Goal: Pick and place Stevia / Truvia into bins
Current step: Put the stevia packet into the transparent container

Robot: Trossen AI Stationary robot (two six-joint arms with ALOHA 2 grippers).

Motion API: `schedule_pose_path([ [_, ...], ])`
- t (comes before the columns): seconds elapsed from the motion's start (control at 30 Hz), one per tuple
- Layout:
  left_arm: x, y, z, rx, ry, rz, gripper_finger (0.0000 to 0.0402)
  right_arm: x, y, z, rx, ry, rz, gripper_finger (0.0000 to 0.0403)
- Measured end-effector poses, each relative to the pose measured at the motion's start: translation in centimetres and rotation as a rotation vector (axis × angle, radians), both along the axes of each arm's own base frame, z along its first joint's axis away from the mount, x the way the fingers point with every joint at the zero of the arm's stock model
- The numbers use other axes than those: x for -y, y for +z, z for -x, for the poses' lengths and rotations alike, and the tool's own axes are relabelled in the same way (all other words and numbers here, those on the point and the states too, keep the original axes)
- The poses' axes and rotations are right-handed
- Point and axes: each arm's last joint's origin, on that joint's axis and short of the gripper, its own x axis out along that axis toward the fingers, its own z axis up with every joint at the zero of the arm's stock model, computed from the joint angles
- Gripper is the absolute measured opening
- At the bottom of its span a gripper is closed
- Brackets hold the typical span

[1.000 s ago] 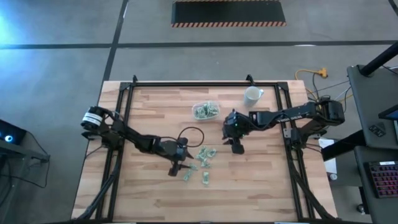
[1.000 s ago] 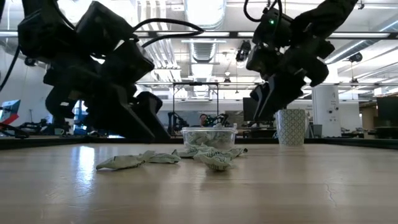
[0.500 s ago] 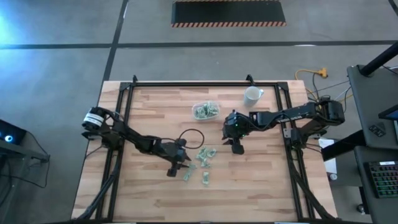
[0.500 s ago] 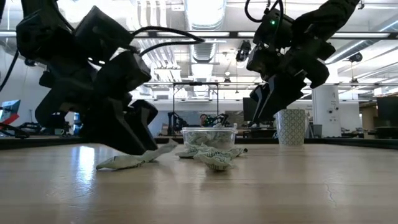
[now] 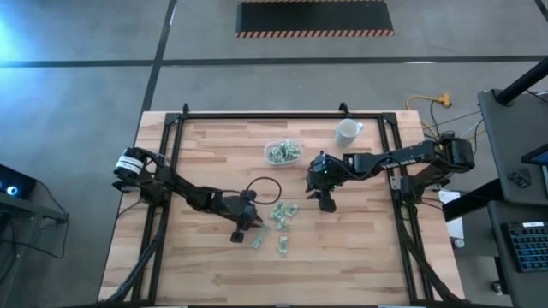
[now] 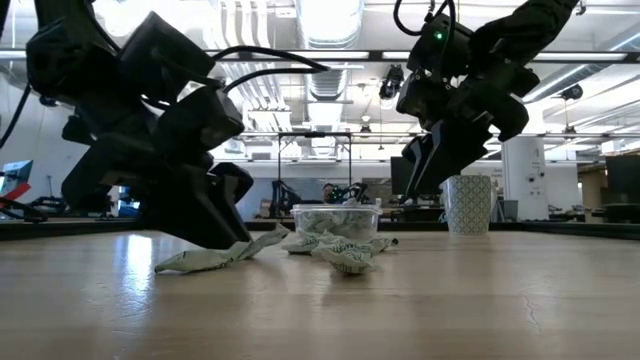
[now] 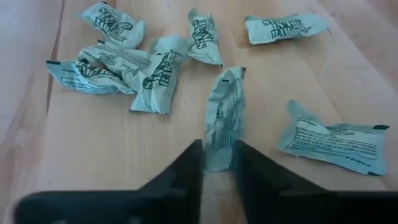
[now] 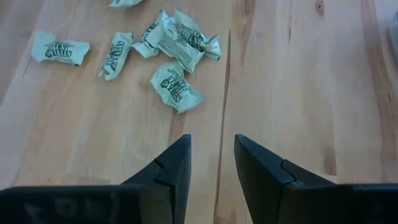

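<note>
My left gripper (image 7: 217, 163) is down at the tabletop (image 5: 342, 248), fingers pinched on one Stevia packet (image 7: 222, 118) that stands on edge between them. Other loose packets (image 5: 284, 214) lie scattered on the wood just beside it, a few overlapping, one (image 5: 282, 245) a little apart toward the near edge.

Clear container (image 5: 283, 151) sits toward the far side, well apart from my left gripper. It already holds a heap of green-and-white packets; in the low view they fill it nearly to the rim. White cup (image 5: 347, 131) stands upright beside it; can't see inside.

My right gripper (image 8: 211, 163) hangs above bare wood near the pile, fingers apart, holding nothing.
</note>
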Motion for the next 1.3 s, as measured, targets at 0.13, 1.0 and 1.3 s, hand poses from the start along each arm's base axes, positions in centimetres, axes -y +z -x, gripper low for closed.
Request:
schedule_pose_path([
  [0.13, 0.0, 0.0, 0.0, 0.001, -0.002, -0.003, 0.0010, 0.0, 0.0, 0.0, 0.001, 0.000, 0.000, 0.0114],
  [1.0, -7.5, 5.8, -1.1, 0.215, 0.491, -0.304, 0.0000, 0.0, 0.3, -0.3, 0.044, 0.000, 0.005, 0.0114],
  [1.3, -14.4, 8.1, -2.1, 0.120, 0.602, -0.288, 0.0000, 0.0, 0.4, -0.5, 0.061, 0.004, 0.010, 0.0114],
])
